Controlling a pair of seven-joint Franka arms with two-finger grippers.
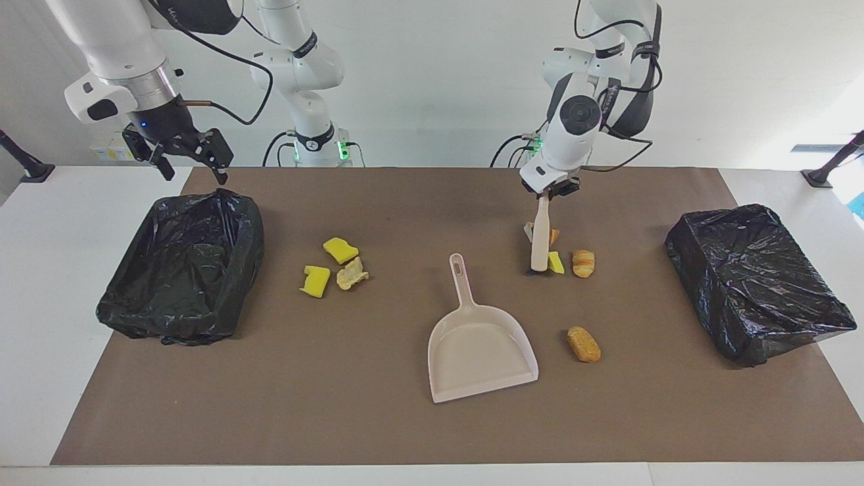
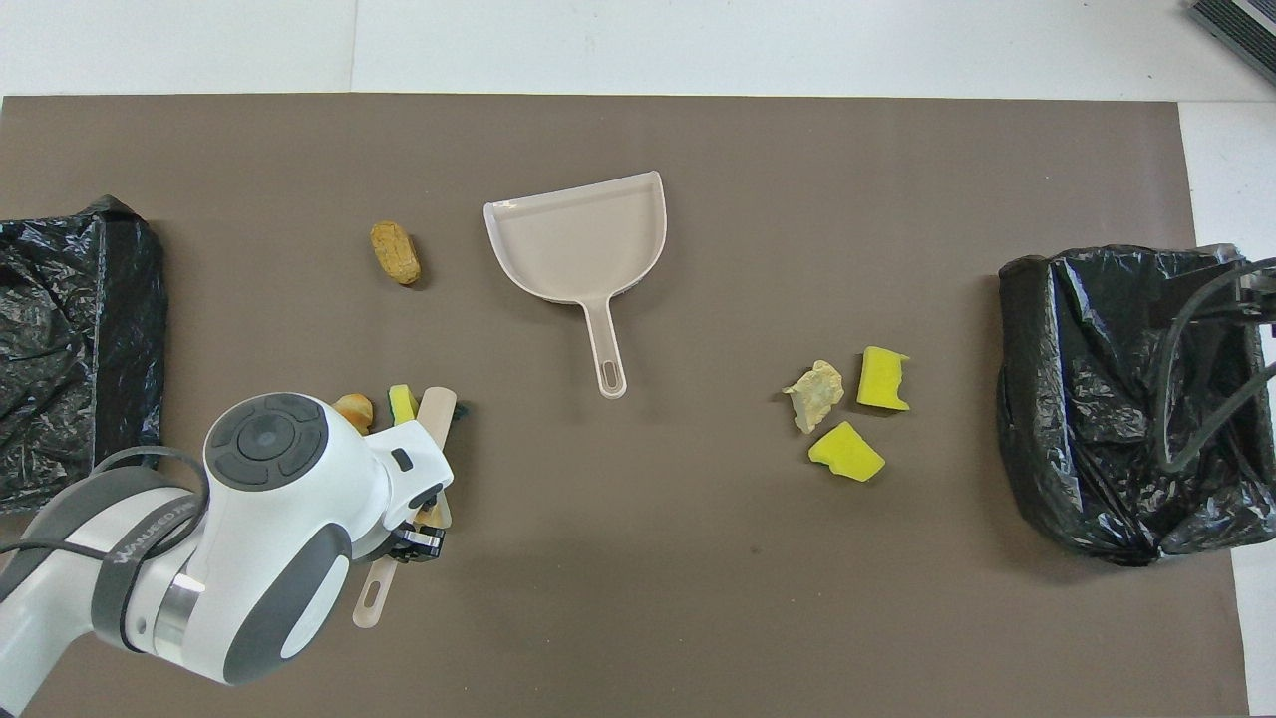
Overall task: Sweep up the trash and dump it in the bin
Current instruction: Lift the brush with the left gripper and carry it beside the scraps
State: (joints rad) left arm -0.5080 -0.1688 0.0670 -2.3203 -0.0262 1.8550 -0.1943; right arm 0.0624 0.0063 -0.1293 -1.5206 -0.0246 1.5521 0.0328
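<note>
1. Left gripper [image 1: 548,192] pinches the brush [image 1: 540,243] at a slant, bristles on the counter [image 1: 405,432] against a yellow sponge chunk [image 1: 555,262]; sweep low toward the other pieces.
2. Right gripper [image 1: 183,152], fingers spread, waits over the bin [image 1: 182,270].
3. Overhead, the arm hides a lump [image 1: 583,262] seen from the facing side.

We've got a plain white wall [image 1: 418,81] at the back, and a white table [image 1: 40,270] topped with a big brown mat [image 1: 378,432], pretty evenly lit.
</note>
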